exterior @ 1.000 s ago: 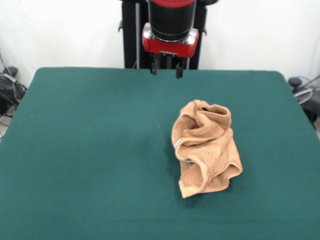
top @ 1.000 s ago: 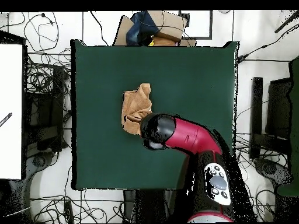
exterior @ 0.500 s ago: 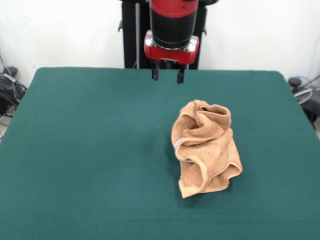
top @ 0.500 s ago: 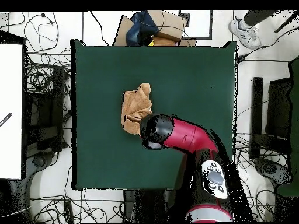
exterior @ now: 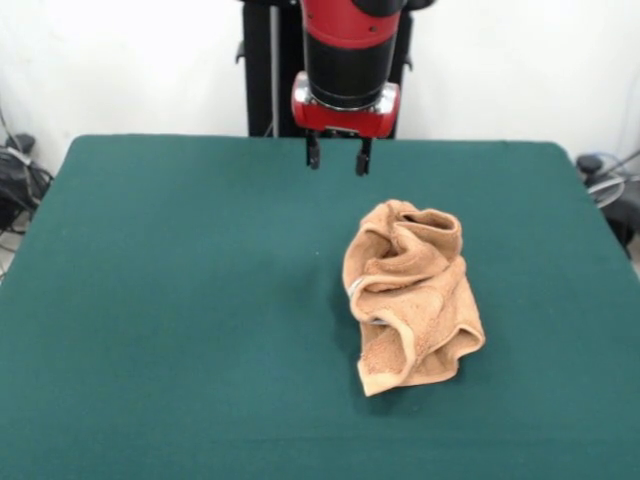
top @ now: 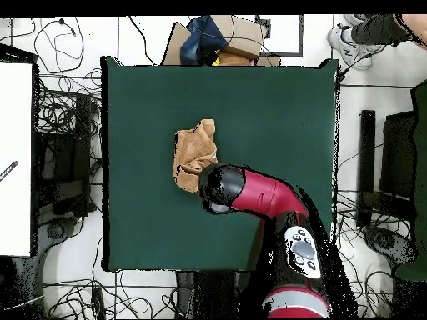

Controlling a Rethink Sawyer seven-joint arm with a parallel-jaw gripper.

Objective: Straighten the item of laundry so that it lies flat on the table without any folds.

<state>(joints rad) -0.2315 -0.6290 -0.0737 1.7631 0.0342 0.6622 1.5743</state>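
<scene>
**Crumpled towel on the green table, claw open above its far side**

The towel (exterior: 412, 295) lies bunched in a rumpled heap on the table (exterior: 180, 300), with deep folds and rolled edges across its whole surface. In the front view it sits at about four o'clock from the table's middle, and its lower corner curls over on itself. A sliver of white shows at its nine o'clock edge, perhaps a tag, though it is too small to be sure.

The gripper (exterior: 336, 159) hangs from the red and black arm (exterior: 345, 60), at roughly eleven o'clock from the towel in the front view. Its two dark fingers (exterior: 313, 153) stand apart with a clear gap between them, and they hold nothing. They are not in contact with the cloth.

In the overhead view the towel (top: 193, 154) lies near the table's (top: 275, 117) centre, slightly toward nine o'clock. The arm's (top: 263, 193) rounded black end sits right at the towel's five o'clock corner and hides the claw beneath it.

At the overhead view's one o'clock corner, off the table, a person's shoe (top: 346, 40) and lower leg show on the floor.
</scene>
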